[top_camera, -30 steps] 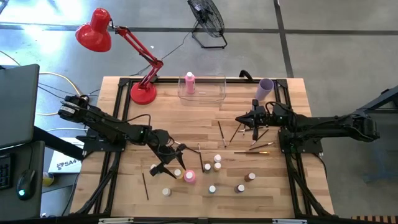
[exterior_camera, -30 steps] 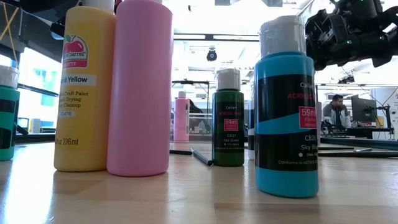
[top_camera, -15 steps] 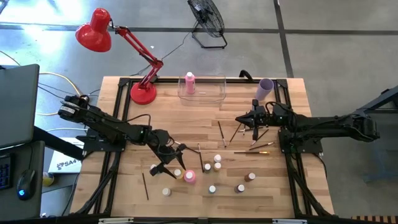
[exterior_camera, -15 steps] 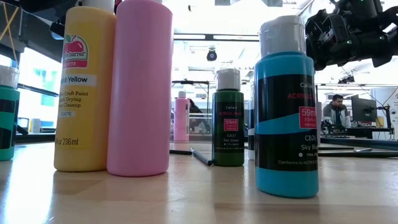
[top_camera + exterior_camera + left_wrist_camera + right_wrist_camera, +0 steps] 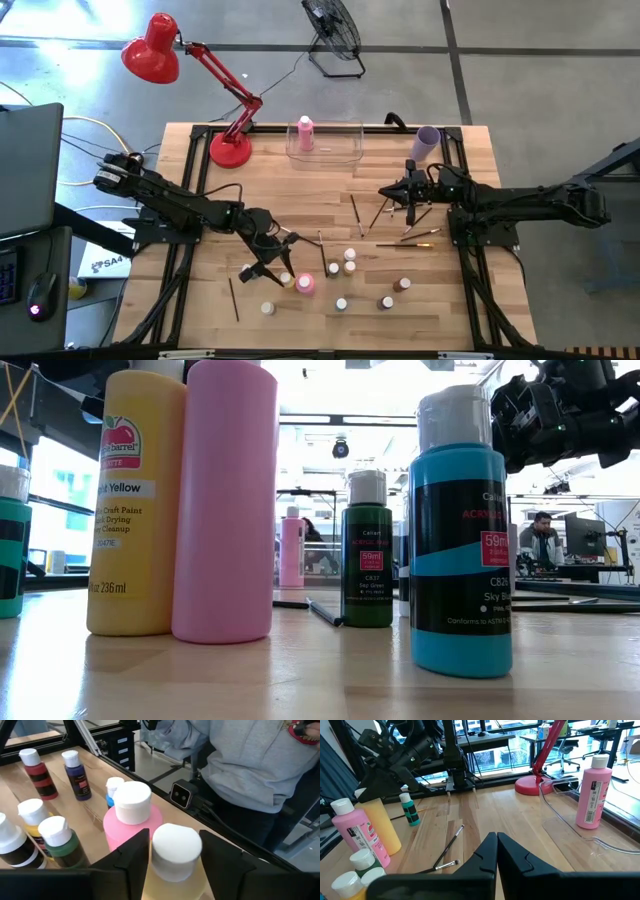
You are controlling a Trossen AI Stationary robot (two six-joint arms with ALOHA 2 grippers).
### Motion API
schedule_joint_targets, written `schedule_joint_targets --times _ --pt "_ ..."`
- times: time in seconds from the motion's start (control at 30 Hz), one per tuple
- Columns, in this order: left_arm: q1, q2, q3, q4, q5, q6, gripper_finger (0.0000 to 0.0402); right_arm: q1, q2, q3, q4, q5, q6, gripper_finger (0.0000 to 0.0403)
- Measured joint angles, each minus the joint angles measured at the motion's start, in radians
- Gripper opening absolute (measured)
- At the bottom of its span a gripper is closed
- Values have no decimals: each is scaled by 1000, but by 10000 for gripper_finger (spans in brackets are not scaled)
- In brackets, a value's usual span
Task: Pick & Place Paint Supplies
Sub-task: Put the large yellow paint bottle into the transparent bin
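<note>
Left gripper (image 5: 172,857): its fingers stand on both sides of the yellow bottle (image 5: 175,865), around the white cap; I cannot tell if they press it already
Reason: judged as the grasp before lifting it to the clear bin (image 5: 325,142)
Right gripper (image 5: 496,851): pressed together with nothing between, hanging over the brushes (image 5: 400,215)
Pink bottle (image 5: 132,820): touching beside the yellow one, smooth round plastic
Small bottles (image 5: 345,280): scattered on the wooden table (image 5: 320,190), white caps
Bin: transparent, one pink bottle already inside (image 5: 305,133)

floor: grey concrete (image 5: 560,70) | red desk lamp (image 5: 152,48) | black fan (image 5: 333,30) | bright windows (image 5: 60,490)
</note>
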Motion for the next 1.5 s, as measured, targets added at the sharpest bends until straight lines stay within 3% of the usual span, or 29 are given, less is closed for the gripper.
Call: schedule_joint_targets --times 0.43,0.73,1.5 --pt "0 -1 0 0 1 -8 129 0 0 0 0 0 0 2" --pt "0 -1 0 0 0 -97 127 0 0 0 0 0 0 2" --pt "0 -6 0 -20 -37 -98 126 0 0 0 -7 0 0 2"
